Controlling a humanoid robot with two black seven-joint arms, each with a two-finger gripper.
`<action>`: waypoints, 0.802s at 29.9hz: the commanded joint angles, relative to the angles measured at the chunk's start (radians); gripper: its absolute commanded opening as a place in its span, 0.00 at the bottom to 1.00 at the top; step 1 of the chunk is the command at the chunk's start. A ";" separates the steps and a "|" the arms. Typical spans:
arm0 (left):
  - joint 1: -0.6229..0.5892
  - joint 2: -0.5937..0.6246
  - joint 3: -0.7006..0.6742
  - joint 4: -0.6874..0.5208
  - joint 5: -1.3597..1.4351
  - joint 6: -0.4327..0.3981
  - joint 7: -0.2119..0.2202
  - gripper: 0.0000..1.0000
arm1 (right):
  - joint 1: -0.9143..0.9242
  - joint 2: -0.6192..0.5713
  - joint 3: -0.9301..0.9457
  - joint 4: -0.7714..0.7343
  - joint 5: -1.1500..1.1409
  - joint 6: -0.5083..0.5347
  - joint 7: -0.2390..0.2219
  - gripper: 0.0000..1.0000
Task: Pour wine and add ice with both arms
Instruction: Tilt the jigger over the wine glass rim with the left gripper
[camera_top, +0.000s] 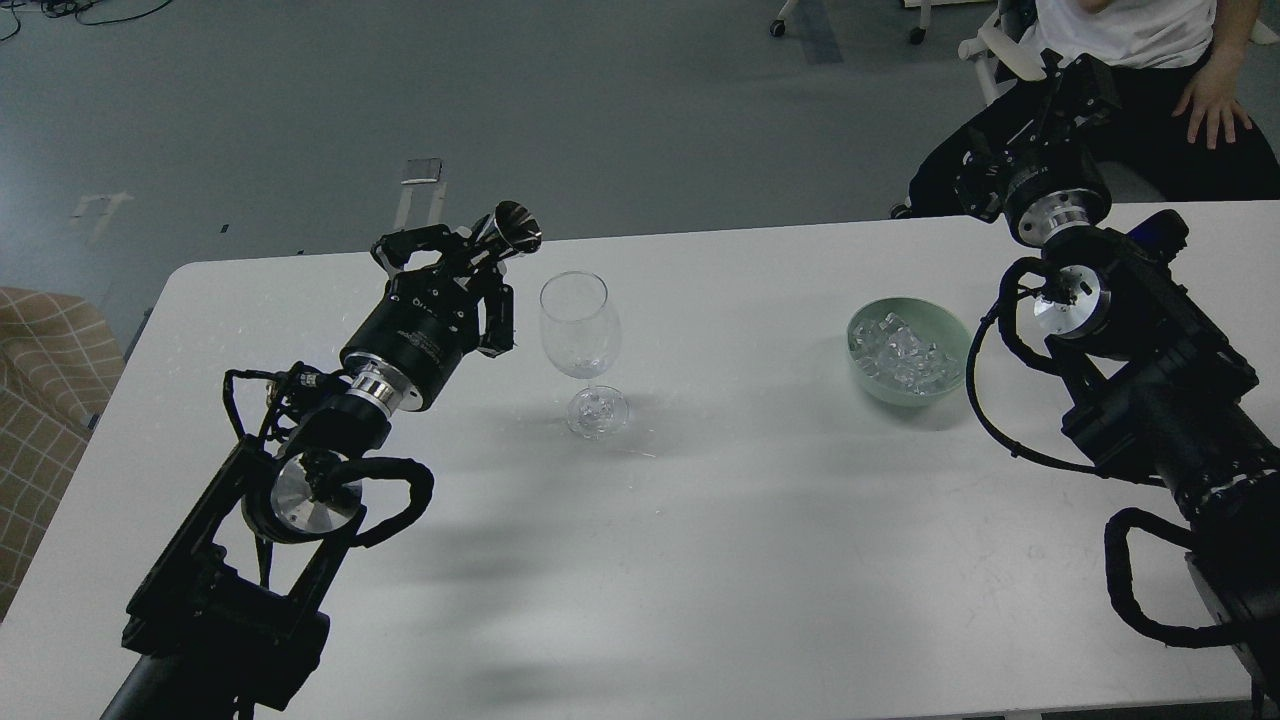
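Left claw (470, 262) grips silver cup (510, 228); lettering illegible.

The right gripper (1065, 85) is dark against the seated person (1150, 60), so its fingers blur together. That person's head is cut off at the top. The checked cushion (45, 400) runs off the left side.

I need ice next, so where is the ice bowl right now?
In the head view, the green bowl of ice stands on the white table, right of the wine glass and just left of the right arm.
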 joint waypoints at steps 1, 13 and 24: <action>0.000 0.006 0.001 0.004 0.012 0.000 0.002 0.14 | -0.001 -0.001 0.000 0.000 0.000 0.000 0.000 1.00; -0.011 0.011 0.054 0.001 0.153 -0.042 -0.001 0.14 | 0.001 -0.001 0.001 0.000 0.000 0.000 0.000 1.00; -0.015 0.020 0.057 0.019 0.221 -0.048 -0.002 0.14 | -0.001 -0.003 0.001 0.001 0.002 0.000 0.000 1.00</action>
